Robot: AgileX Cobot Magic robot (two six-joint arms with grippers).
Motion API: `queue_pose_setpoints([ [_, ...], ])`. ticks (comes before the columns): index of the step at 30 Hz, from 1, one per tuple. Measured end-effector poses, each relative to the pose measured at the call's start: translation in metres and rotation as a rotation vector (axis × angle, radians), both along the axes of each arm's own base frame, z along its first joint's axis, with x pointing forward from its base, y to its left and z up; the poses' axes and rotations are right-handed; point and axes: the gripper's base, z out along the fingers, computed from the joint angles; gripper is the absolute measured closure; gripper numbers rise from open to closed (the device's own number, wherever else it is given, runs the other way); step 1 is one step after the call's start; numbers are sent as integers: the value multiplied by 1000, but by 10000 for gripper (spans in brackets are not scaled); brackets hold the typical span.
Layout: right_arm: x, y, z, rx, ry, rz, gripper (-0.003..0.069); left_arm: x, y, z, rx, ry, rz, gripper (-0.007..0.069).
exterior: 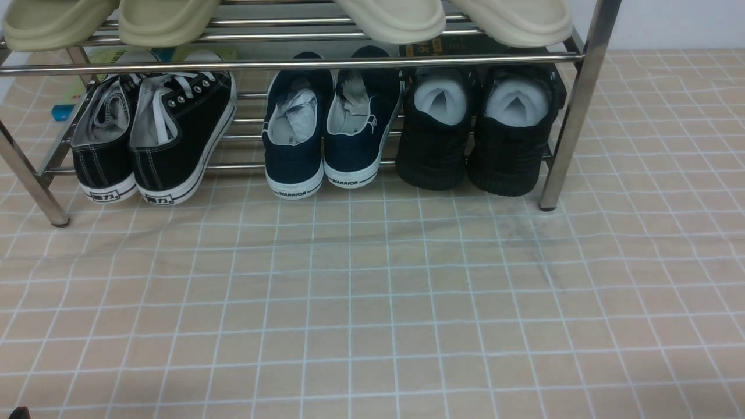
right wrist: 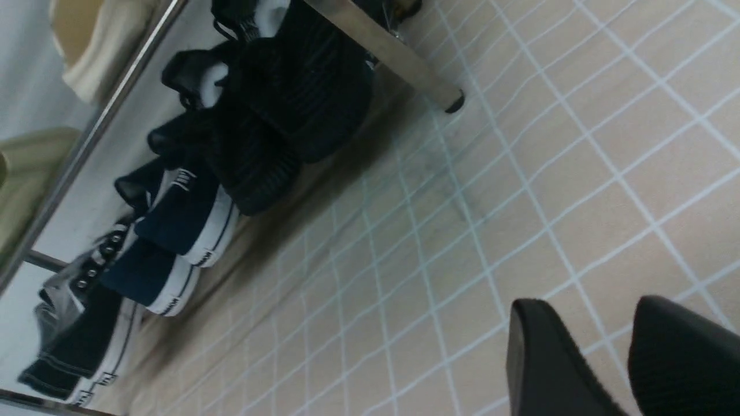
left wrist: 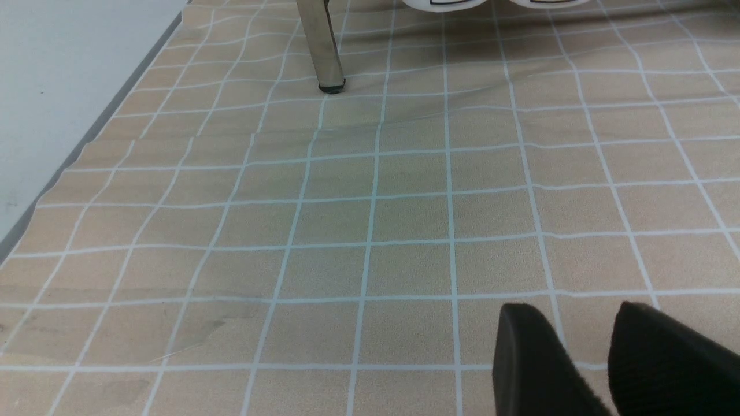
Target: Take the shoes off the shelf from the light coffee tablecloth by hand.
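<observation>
Shelf (exterior: 582, 105) on the cloth (exterior: 372, 302), with two tiers of chrome tubes. Lower tier filled with three pairs, heels toward the front camera, toes to the back. At the robot's left, canvas sneakers (exterior: 174, 139), black with white soles and loose white laces. In the middle, navy shoes (exterior: 349, 139) with crumpled paper (exterior: 294, 113) inside. At the robot's right, just beside the right front leg, the shoes (exterior: 506, 154): all black, side by side and close together, each filled with white stuffing (exterior: 439, 96). Heels sticking out past the front tube.

Upper tier loaded with two pairs of slippers: green slippers (exterior: 116, 20) above the sneakers, cream slippers (exterior: 454, 17) above the navy and black pairs. Only the heel ends visible.

Left gripper (left wrist: 584, 323) low over bare cloth, well apart from the shelf's left front leg. Jaws apart, only cloth showing in the gap, nothing held.

Right gripper (right wrist: 595, 323) also over bare cloth, in front of the shelf's right leg and apart from the shoes. Jaws apart, cloth visible between them, nothing held.
</observation>
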Motion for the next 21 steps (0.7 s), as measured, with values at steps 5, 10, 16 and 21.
queue_pose_setpoints([
  [5, 0, 1, 1, 57, -1, 4, 419, 0, 0, 0, 0, 0, 0, 385],
  [10, -3, 0, 43, 25, -190, -10, 497, 0, 0, 0, 0, 0, 0, 385],
  [16, -19, -7, 143, -381, -539, -93, 668, 0, 0, 0, 0, 0, 0, 385],
  [21, 13, 6, 178, -621, -421, 124, 662, 0, 0, 0, 0, 0, 0, 385],
])
